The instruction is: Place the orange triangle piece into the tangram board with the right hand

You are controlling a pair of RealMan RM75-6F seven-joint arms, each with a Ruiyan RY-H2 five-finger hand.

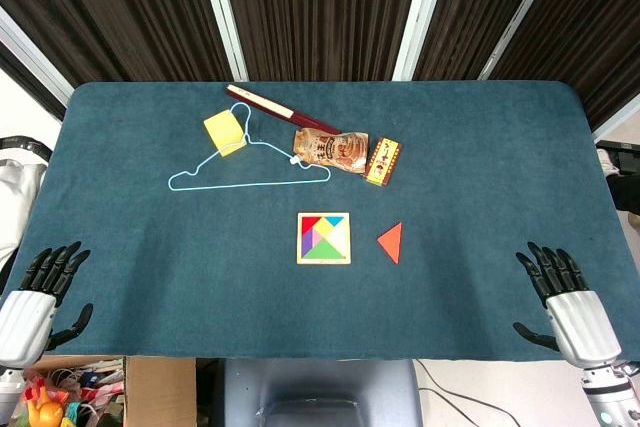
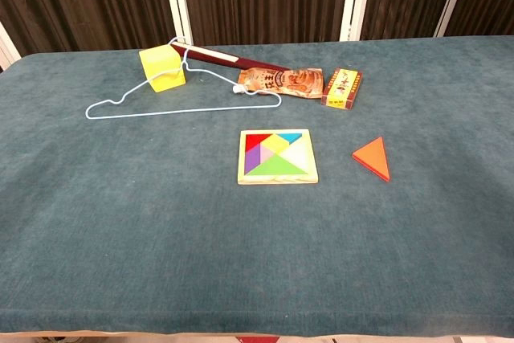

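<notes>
The orange triangle piece (image 1: 392, 241) (image 2: 373, 157) lies flat on the teal cloth, just right of the tangram board (image 1: 324, 238) (image 2: 277, 156). The wooden-framed board holds several coloured pieces, with a pale bare patch at its right side. My right hand (image 1: 560, 292) hovers at the table's near right edge, fingers spread and holding nothing, well to the right of the triangle. At the near left edge my left hand (image 1: 45, 287) is likewise spread and holds nothing. Neither hand shows in the chest view.
Behind the board lie a light-blue wire hanger (image 1: 245, 169), a yellow cube (image 1: 225, 133), a dark red stick (image 1: 280, 107), a brown snack pouch (image 1: 332, 150) and a small orange box (image 1: 383, 161). A cardboard box with toys (image 1: 70, 392) sits below the table's left edge.
</notes>
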